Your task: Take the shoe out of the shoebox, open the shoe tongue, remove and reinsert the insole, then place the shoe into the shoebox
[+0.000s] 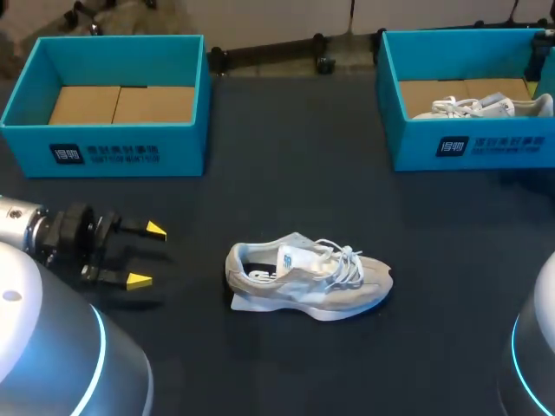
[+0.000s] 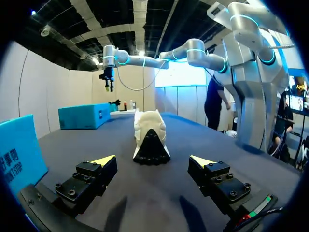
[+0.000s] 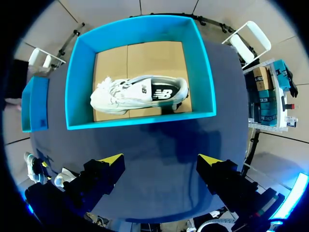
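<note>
Though partly behind shoebox wall (image 1: 486,143), second shoe (image 1: 481,107)

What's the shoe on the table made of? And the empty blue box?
The shoe looks like soft, matte cloth or suede, pale grey, with white string laces and a smooth white sole, probably foam or rubber. The empty box seems to be cardboard: flat matte blue walls, brown floor flaps meeting at a seam.

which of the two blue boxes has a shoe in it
The right shoebox: a white shoe lies in it. The left shoebox shows only its bare cardboard floor.
</note>
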Available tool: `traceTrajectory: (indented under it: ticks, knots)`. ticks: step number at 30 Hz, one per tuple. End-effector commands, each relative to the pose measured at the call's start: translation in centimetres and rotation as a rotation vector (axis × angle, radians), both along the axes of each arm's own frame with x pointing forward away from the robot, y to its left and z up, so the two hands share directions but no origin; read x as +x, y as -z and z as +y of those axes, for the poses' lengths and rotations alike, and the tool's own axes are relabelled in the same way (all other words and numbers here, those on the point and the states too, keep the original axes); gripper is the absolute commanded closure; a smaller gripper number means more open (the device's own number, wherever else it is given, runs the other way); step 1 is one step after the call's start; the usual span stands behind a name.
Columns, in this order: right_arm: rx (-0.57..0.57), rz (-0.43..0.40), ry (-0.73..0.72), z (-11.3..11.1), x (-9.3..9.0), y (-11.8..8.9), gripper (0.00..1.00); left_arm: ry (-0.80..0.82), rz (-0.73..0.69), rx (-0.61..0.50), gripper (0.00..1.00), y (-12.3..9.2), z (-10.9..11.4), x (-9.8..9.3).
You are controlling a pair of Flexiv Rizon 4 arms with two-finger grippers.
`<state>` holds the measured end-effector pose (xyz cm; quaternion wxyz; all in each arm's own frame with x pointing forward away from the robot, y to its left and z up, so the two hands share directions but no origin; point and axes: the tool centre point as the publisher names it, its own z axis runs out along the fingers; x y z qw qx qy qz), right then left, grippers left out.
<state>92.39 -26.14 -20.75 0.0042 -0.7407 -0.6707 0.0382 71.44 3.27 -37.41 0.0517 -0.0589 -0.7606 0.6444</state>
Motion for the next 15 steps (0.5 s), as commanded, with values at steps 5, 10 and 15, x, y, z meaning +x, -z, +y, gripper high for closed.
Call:
traceTrajectory:
  ticks: [5, 10, 15]
  knots:
    - [-0.002, 0.0, 0.001, 0.0, 0.0, 0.0, 0.0, -0.006, -0.004, 0.006, 0.0, -0.1, 0.0, -0.2]
    - [-0.002, 0.0, 0.001, 0.0, 0.0, 0.0, 0.0, -0.024, 0.004, 0.001, 0.0, 0.1, -0.6, -0.6]
    - [-0.002, 0.0, 0.001, 0.0, 0.0, 0.0, 0.0, -0.052, -0.003, 0.012, 0.0, 0.1, -1.3, -0.9]
